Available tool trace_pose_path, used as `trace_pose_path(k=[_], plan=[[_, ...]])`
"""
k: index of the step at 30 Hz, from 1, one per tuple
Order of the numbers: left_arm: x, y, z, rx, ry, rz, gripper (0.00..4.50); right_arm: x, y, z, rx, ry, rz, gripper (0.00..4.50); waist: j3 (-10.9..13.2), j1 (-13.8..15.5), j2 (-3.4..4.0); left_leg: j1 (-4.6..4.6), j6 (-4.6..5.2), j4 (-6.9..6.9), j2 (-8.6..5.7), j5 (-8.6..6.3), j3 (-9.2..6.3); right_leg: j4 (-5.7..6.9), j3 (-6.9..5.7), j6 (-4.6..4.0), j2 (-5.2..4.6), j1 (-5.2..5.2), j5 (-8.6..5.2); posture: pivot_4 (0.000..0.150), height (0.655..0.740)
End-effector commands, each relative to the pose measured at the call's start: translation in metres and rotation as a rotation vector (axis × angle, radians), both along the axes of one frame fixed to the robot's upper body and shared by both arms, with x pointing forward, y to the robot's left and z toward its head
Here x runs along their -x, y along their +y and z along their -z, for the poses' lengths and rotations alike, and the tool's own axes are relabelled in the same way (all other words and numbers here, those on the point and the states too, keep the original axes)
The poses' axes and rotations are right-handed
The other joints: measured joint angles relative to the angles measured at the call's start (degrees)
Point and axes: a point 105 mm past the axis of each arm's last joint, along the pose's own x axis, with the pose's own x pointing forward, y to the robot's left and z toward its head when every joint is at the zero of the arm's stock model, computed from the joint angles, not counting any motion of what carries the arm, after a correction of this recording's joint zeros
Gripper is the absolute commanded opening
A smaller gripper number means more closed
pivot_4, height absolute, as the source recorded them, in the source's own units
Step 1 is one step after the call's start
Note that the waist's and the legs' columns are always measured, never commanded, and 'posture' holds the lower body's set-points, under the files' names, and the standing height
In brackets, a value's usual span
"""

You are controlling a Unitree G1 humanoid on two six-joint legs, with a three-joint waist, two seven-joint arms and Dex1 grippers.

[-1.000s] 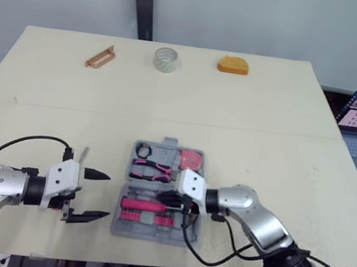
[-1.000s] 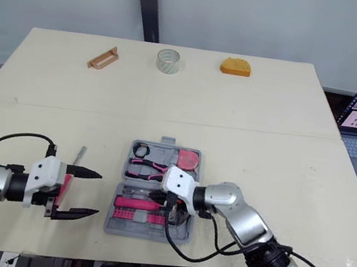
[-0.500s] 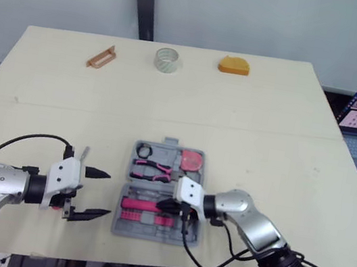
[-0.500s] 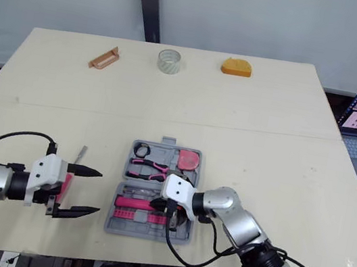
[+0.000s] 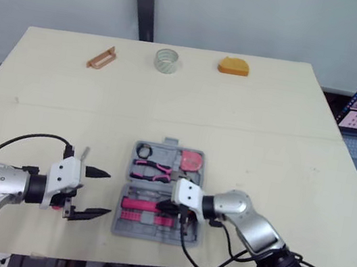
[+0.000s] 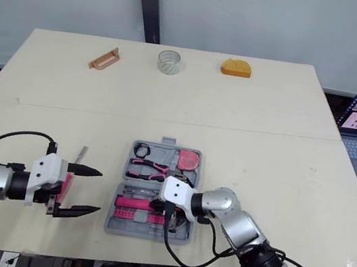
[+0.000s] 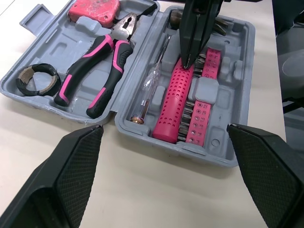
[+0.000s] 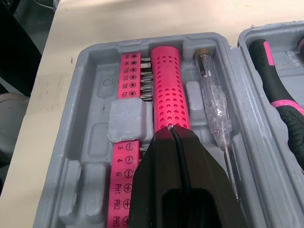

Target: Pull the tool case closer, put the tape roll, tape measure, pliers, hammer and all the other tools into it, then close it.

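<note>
Right hand (image 8: 172, 128) has its fingers pressed together, the tips touching the pink perforated handle (image 8: 167, 90) that lies in the open tool case (image 5: 123, 228) at lower centre of the head view. The hand hides that handle's right end. Left hand (image 5: 108, 195), at lower left, hangs spread wide and empty just beside the case's left rim. Pliers (image 5: 152, 168) lie in the case's upper half. Near the counter's (image 5: 266, 141) top edge, a clear tape roll (image 5: 166, 60) stands well apart from both hands, near an orange object (image 5: 234, 65) that is hard to identify.
</note>
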Motion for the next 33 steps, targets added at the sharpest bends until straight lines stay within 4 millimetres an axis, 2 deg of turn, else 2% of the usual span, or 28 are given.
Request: trace_pose_path(k=[1, 5, 9, 12, 18, 21, 22, 25, 28, 31, 33], plan=[[0.001, -0.006, -0.009, 0.014, -0.033, 0.027, 4.50, 0.008, -0.016, 0.042, 0.138, 0.109, 0.048, 0.04, 0.0, 0.0, 0.00, 0.07, 0.00, -0.01, 0.00, 0.00, 0.00, -0.01, 0.00, 0.00, 0.00, 0.08, 0.00, 0.150, 0.7400], [0.001, -0.007, -0.011, 0.021, -0.026, 0.030, 4.50, 0.010, -0.023, 0.058, 0.207, 0.136, 0.075, 0.04, -0.2, 0.0, 0.00, 0.17, 0.00, -0.02, 0.03, 0.00, -0.02, -0.03, -0.02, -0.01, 0.01, 0.20, -0.01, 0.150, 0.7400], [0.001, -0.008, -0.012, 0.027, -0.017, 0.032, 4.50, 0.010, -0.026, 0.065, 0.240, 0.164, 0.095, 0.04, -0.6, 0.0, 0.06, 0.30, -0.02, -0.07, 0.07, -0.01, -0.03, -0.05, -0.02, -0.03, 0.05, 0.32, -0.02, 0.150, 0.7400], [0.002, -0.009, -0.012, 0.031, -0.011, 0.033, 4.50, 0.010, -0.029, 0.069, 0.265, 0.174, 0.105, 0.04, -0.7, 0.1, 0.10, 0.80, -0.11, -0.22, 0.14, -0.07, -0.01, -0.11, -0.02, -0.08, 0.11, 0.77, -0.04, 0.150, 0.7400], [0.003, -0.009, -0.012, 0.034, 0.000, 0.033, 4.50, 0.015, -0.031, 0.076, 0.291, 0.180, 0.093, 0.04, -1.2, 0.1, 0.14, 0.97, -0.23, -0.24, 0.32, -0.16, 0.05, -0.09, -0.02, -0.19, 0.27, 0.83, -0.10, 0.150, 0.7400], [0.002, -0.008, -0.012, 0.037, -0.004, 0.018, 4.50, 0.013, -0.017, 0.054, 0.148, 0.183, 0.083, 0.04, -1.2, 0.1, 0.12, 0.99, -0.24, -0.25, 0.33, -0.16, 0.07, -0.09, -0.02, -0.20, 0.27, 0.83, -0.11, 0.150, 0.7400], [0.001, -0.007, -0.013, 0.040, -0.003, 0.006, 4.50, 0.011, -0.013, 0.042, 0.088, 0.181, 0.083, 0.04, -1.2, 0.2, 0.13, 0.98, -0.24, -0.25, 0.33, -0.17, 0.07, -0.10, -0.02, -0.21, 0.27, 0.83, -0.11, 0.150, 0.7400], [-0.004, 0.001, -0.016, 0.052, -0.011, -0.051, 4.50, -0.004, -0.002, -0.016, -0.130, 0.147, 0.094, 0.04, -1.1, 0.1, 0.19, 0.92, -0.24, -0.24, 0.34, -0.18, 0.08, -0.11, -0.02, -0.21, 0.28, 0.79, -0.11, 0.150, 0.7400], [-0.009, 0.011, -0.027, 0.090, -0.032, -0.130, 4.50, -0.019, -0.010, -0.073, -0.256, 0.077, 0.132, 0.04, -0.7, 0.1, 0.36, 0.69, -0.24, -0.15, 0.37, -0.18, 0.08, -0.13, -0.02, -0.21, 0.31, 0.63, -0.11, 0.150, 0.7400], [-0.011, 0.029, -0.038, 0.117, -0.054, -0.234, 4.50, -0.028, -0.038, -0.109, -0.307, 0.055, 0.198, 0.87, -0.6, 0.1, 0.55, 0.63, -0.24, -0.14, 0.37, -0.18, 0.07, -0.12, -0.02, -0.21, 0.31, 0.56, -0.11, 0.150, 0.7400], [-0.009, 0.044, -0.041, 0.119, -0.061, -0.310, 4.50, -0.033, -0.064, -0.125, -0.315, 0.033, 0.271, 1.87, -0.6, 0.4, 0.52, 0.62, -0.25, -0.23, 0.38, -0.20, 0.04, -0.14, -0.06, -0.21, 0.31, 0.54, -0.11, 0.150, 0.7400]])
